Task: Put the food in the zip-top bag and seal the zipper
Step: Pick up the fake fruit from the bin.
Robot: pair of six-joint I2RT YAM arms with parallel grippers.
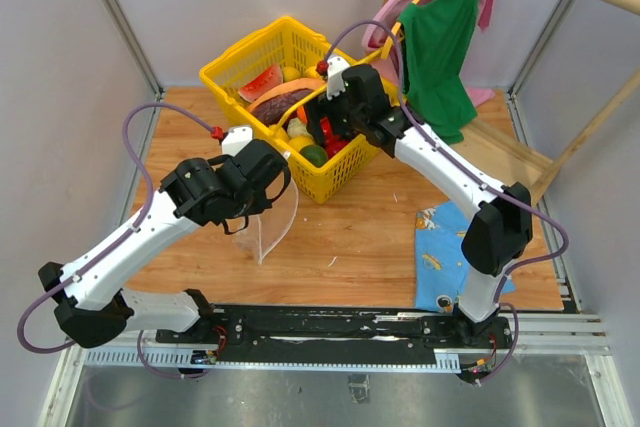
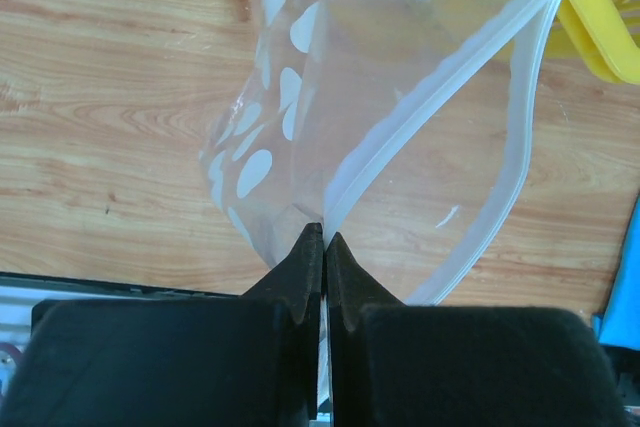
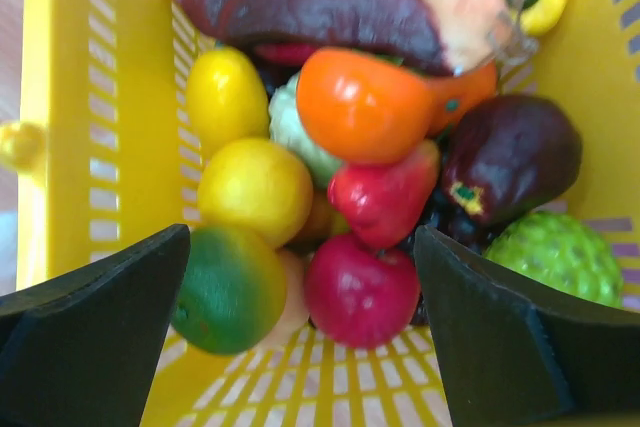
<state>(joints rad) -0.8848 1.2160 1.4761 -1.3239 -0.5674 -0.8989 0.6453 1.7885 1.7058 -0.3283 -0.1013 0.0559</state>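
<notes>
My left gripper [image 2: 324,234] is shut on the mouth rim of the clear dotted zip-top bag [image 2: 300,97], holding it up above the wooden table; the pale zipper strip [image 2: 440,87] runs away from the pinched spot. In the top view the left gripper [image 1: 243,215] holds the bag [image 1: 278,217] in front of the basket. My right gripper [image 3: 300,277] is open above the food in the yellow basket [image 3: 60,97]: a red apple [image 3: 360,287], a green fruit [image 3: 230,287], lemons [image 3: 255,187], an orange pepper [image 3: 365,102], a purple eggplant [image 3: 510,152]. It shows over the basket [image 1: 340,112].
The yellow mesh basket [image 1: 225,72] stands at the back centre. A blue patterned cloth [image 1: 440,247] lies at the right front. A green garment [image 1: 440,37] hangs from a wooden rack at the back right. Grey walls close in both sides.
</notes>
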